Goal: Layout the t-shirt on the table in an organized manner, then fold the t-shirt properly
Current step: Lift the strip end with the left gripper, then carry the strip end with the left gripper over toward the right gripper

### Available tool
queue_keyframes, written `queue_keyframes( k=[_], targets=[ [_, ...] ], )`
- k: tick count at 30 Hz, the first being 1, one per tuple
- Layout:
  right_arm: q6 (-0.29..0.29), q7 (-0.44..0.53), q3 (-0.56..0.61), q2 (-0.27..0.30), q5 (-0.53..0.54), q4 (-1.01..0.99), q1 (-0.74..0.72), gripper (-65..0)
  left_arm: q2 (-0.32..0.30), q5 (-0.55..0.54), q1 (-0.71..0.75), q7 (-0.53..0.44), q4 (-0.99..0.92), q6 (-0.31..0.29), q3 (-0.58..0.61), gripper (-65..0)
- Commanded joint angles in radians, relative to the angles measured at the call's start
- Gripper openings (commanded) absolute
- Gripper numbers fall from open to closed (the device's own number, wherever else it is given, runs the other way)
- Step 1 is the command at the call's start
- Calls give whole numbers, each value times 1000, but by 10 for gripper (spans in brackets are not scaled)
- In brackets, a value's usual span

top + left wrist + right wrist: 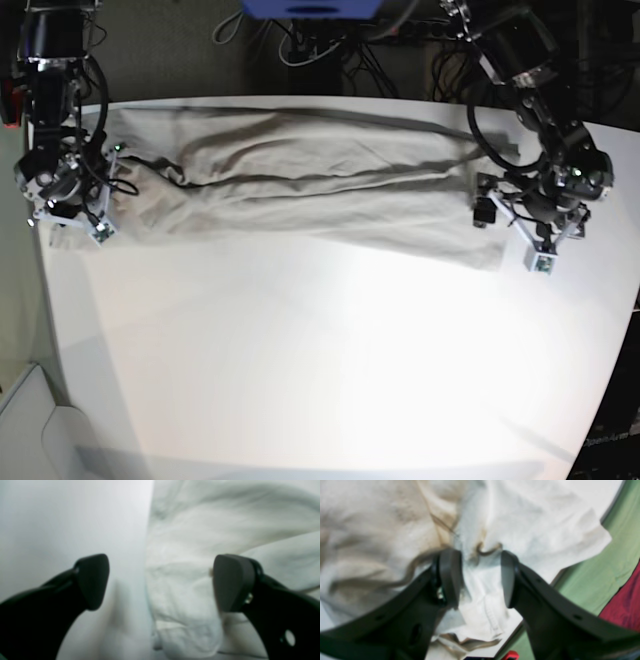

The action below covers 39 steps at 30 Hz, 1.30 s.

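Base view shows the large smooth matte white table, and across its far half lies the plain light grey-beige cloth t-shirt, stretched out in a long band from one arm to the other, with lengthwise creases and a doubled-over ridge running along it. It is not yet flat; part of it appears to overlap itself.

At that view's right, the left gripper stands released, jaws wide apart, straddling the shirt's edge: one pad over bare table, the other over cloth, and nothing pinched between them. At the view's left, the right gripper sits at the other end of the shirt, near the table's border. Its jaws stand partly apart with a bunch of hemmed fabric between the pads; whether the pads press that cloth or have just let it go cannot be told.

The risk I see lies at this right end. The cloth there lies close to the table's edge, so if fabric is caught on a pad as the arm lifts away, the shirt may be dragged askew or over the border. Folding over the present creases would also lock the wrinkles in.
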<state>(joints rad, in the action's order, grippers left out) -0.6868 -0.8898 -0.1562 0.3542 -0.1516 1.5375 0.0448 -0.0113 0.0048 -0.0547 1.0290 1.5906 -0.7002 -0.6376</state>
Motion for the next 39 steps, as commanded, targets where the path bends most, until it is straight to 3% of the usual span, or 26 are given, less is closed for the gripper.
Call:
queue_keyframes(
  k=[1, 15, 18, 24, 25, 34, 39],
  targets=[
    [-11, 11, -1, 7, 20, 10, -7, -373, -6, -21, -4, -6, 18, 2, -4, 0],
    [-11, 11, -1, 4, 20, 11, -13, -373, 23, -33, 60, -8, -14, 2, -3, -14],
    [-11, 11, -1, 4, 20, 11, -13, -373, 26, -33, 60, -9, -54, 2, -8, -137],
    [-11, 11, -1, 4, 20, 11, -15, -373, 24, -33, 66, -69, -74, 2, -8, -594],
    [-11, 11, -1, 4, 20, 11, -15, -373, 24, -33, 66, -69, -71, 2, -8, -642],
    [-11, 11, -1, 4, 20, 10, -15, -373, 30, -25, 59, -65, 110, 2, -1, -648],
    [-11, 11, 0, -17, 19, 10, -15, -373, 84, -25, 63, -63, 241, 2, 69, -648]
  ],
)
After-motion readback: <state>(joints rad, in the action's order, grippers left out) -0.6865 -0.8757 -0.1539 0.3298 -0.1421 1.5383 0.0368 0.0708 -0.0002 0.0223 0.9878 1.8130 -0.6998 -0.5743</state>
